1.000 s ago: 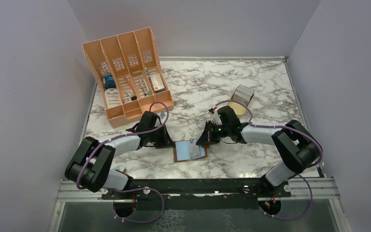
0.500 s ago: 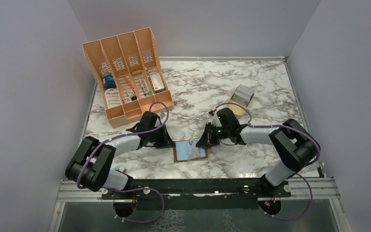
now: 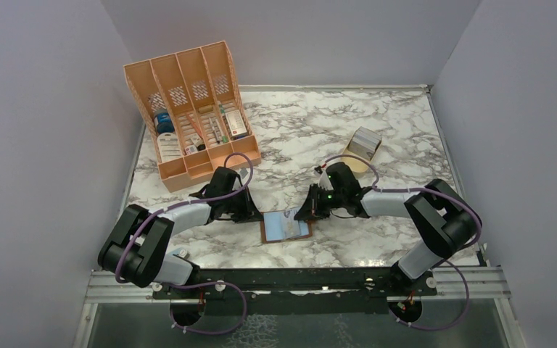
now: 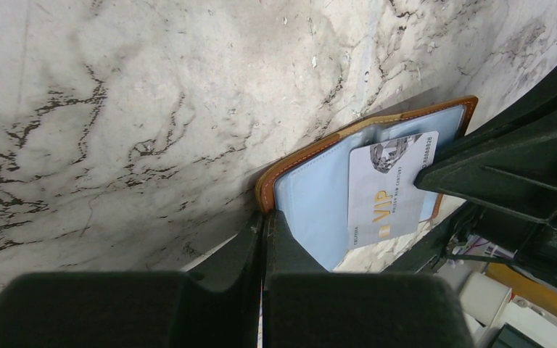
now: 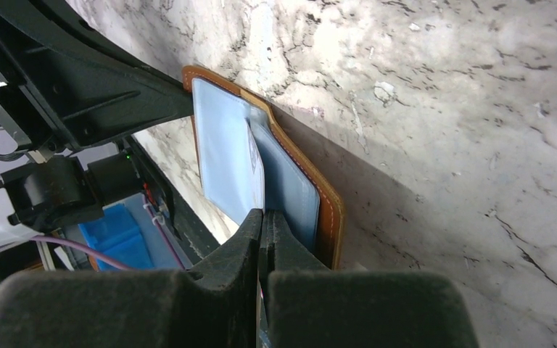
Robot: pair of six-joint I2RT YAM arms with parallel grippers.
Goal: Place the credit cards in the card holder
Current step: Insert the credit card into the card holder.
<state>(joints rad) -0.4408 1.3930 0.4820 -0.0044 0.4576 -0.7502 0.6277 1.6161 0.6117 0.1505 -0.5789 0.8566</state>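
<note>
Top external view, left to right: an orange organiser [image 3: 136, 80] sits at the far left corner of the desk [image 3: 297, 123], well apart from the work. Left hand [image 3: 250, 214] is low on the desk with fingers closed, tips touching the left edge of the card holder [image 3: 285, 226]. That holder lies open and flat near the front edge, between the 2 hands. Right hand [image 3: 306, 212] is likewise closed, over the holder's right half. Remaining credit cards [image 3: 365, 138] stand in a wooden stand [image 3: 357, 161] further right and back. Left wrist view shows 1 pale card [image 4: 388, 188] over the bluish sleeves; whether it is seated in a sleeve, or whether either hand nips leather, sleeve or card, cannot be told. Judgement: the cards are light, stiff and slick, best taken by a short edge and slid in flat. The holder is light and limp and its sleeves are liable to buckle or shift, so it wants pinning at the leather rim, not the plastic. Room: the 2 hands face each other closely across the holder, leaving little clearance there. Open desk lies behind and to the right, and the front edge is near.
</note>
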